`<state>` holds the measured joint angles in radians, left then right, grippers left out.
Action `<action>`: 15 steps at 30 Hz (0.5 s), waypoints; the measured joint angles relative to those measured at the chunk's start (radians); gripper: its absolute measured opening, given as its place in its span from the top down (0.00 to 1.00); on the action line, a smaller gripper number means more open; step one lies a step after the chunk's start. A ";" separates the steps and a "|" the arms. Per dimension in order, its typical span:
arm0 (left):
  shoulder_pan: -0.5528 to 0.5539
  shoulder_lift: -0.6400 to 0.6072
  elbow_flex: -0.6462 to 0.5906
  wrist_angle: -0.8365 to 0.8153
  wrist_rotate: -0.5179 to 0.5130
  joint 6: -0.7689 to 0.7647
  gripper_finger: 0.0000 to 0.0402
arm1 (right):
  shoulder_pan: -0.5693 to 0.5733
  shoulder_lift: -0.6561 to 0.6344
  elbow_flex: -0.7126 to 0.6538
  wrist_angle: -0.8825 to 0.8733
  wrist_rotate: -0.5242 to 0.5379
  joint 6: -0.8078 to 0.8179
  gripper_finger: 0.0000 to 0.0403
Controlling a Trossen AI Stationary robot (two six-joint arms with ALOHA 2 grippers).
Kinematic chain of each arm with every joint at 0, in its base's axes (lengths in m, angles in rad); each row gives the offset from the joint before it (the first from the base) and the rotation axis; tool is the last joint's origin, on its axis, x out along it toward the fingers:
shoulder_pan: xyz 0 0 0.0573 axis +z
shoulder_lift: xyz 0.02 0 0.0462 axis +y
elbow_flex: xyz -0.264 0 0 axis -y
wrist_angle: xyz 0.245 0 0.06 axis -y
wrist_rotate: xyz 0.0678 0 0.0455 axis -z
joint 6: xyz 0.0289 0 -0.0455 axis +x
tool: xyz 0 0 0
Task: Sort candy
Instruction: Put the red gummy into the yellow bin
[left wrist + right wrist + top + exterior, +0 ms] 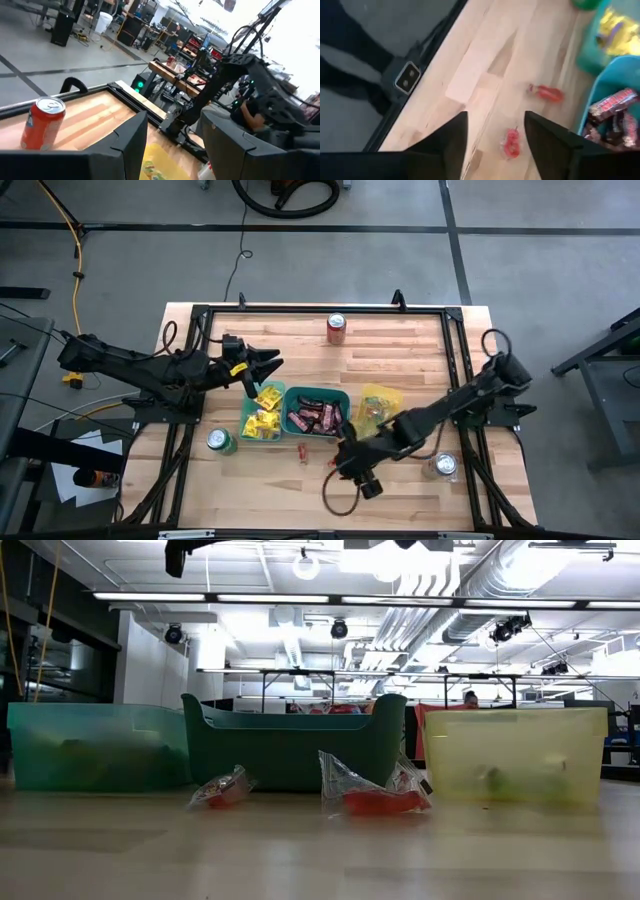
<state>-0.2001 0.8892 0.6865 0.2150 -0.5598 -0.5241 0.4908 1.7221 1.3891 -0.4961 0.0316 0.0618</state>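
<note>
The right gripper [343,463] hung low over the near part of the wooden table [400,350], just in front of the teal bin [340,397]. Its jaws stood apart with nothing between them. In the right wrist view a small red-tinted wrapped candy [511,142] lay flat on the wood right in the gap between the two dark fingers [446,142], a little ahead of the tips and not touching either one (so loose on the table, not held). A second red candy [547,92] lay farther ahead of that gripper, on bare wood beside the bins. From table height both sat in front of the bins, crinkly clear wrappers with red inside.

The teal bin held the dark brown-red bars [315,417]. The green bin [247,420] to its left held the yellow packets [264,415], and the yellow bin [390,394] sat on the right side.

The left gripper [268,364] hovered above the green bin, jaws also spread and empty. A red soda can [336,327] stood at the far edge, a green can [221,442] near the green bin, and a silver-topped can [443,466] near the right arm.
</note>
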 joint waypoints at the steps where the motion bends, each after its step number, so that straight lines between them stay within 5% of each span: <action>1: 0.000 -0.003 0.000 -0.001 0.000 0.017 0.58 | 0.000 0.023 0.022 -0.022 0.001 -0.015 0.53; 6: 0.001 -0.005 0.000 -0.003 0.000 0.139 0.58 | -0.001 0.134 0.072 -0.024 -0.007 -0.018 0.43; 15: -0.002 -0.005 0.000 -0.008 -0.001 0.203 0.58 | -0.006 0.263 0.078 -0.015 0.069 0.146 0.43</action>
<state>-0.2018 0.8845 0.6867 0.2070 -0.5605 -0.3212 0.4843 1.9847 1.4673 -0.5116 0.1006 0.2074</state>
